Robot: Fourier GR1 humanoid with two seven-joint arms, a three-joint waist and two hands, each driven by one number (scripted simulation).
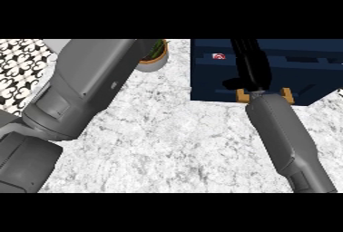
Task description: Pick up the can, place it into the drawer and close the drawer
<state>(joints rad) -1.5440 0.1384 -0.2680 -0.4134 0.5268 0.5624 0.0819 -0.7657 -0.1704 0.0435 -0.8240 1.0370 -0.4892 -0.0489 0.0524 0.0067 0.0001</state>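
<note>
The dark blue drawer [308,86] stands open at the upper right of the marble counter. Inside it, near its back left corner, a small part of the can [218,56] shows in red and white. My right hand [250,68] reaches over the drawer just right of the can, fingers straight and pointing away, thumb out to the left, apart from the can. Its wrist hides part of the drawer's tan handle [288,94]. My left forearm [84,86] runs up the left side; its hand is out of sight past the top.
A potted plant in a grey pot [155,61] stands at the back, right beside the left forearm's far end. A black-and-white patterned surface [20,63] lies at the far left. Bare marble counter [174,136] spreads between the two forearms.
</note>
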